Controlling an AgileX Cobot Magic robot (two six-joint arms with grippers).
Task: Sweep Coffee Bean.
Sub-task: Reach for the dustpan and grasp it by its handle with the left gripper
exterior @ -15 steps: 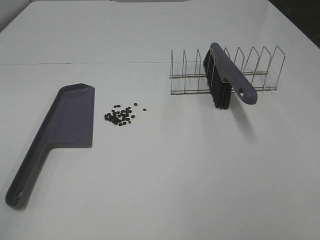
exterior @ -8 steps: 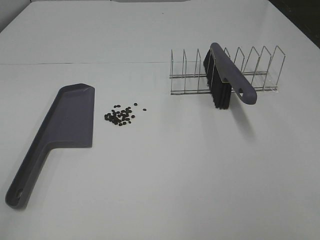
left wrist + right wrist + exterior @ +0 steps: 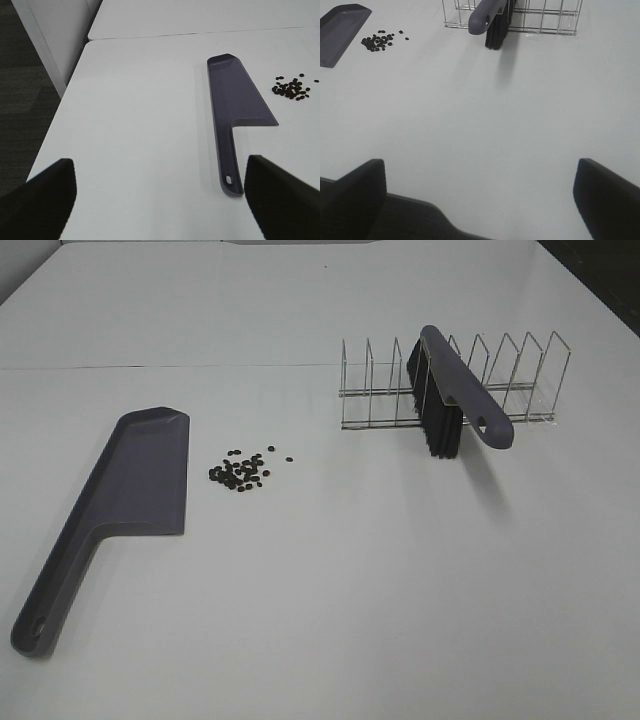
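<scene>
White tabletop (image 3: 350, 590), coffee beans (image 3: 240, 472) unswept: my left pincer (image 3: 157, 167) and right pincer (image 3: 479, 167) both gape empty. Next, I'd reach the right one ahead to the brush (image 3: 483, 15).

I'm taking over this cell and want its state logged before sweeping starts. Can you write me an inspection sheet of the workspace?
Surface: white table, with a seam across its far part.
Job's things: coffee beans in a loose cluster beside the dustpan, not touching it; brush leaning in the wire rack, bristles down.
Clutter: nothing seen.
Grippers: left pincer open, holding nothing; right pincer open, holding nothing.
Cables: nothing seen.
Surroundings: dark floor past the table edge.
</scene>
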